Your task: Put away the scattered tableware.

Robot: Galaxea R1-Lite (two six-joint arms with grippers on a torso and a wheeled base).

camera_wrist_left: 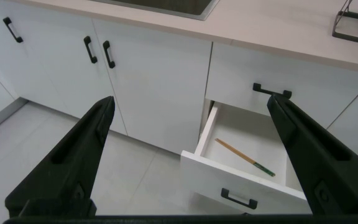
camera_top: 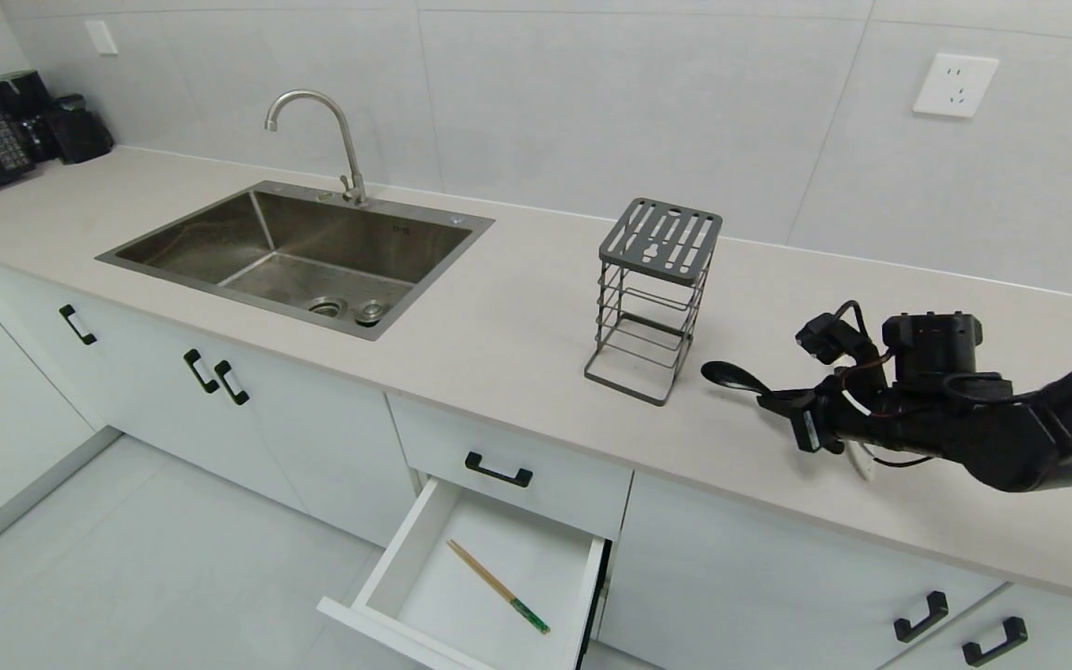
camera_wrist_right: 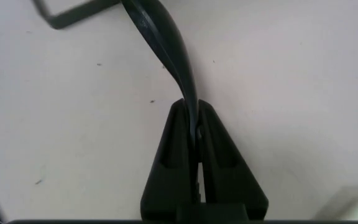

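The right gripper is closed on the handle of a glossy black spoon, seemingly just above the pale beige countertop and near the grey metal wire rack. The left gripper is spread wide before the open white drawer — wooden chopsticks with green ends lie inside.

The right arm comes in from the right edge and lies stretched leftward, low over the near part of the counter, with its wrist roughly level and the right hand pointing left. That hand's two black fingers are pressed together on the handle of a black spoon, whose bowl juts out to the left past the fingertips. The left hand is held in front of the counter and higher than its edge, its two dark fingers spread wide apart.
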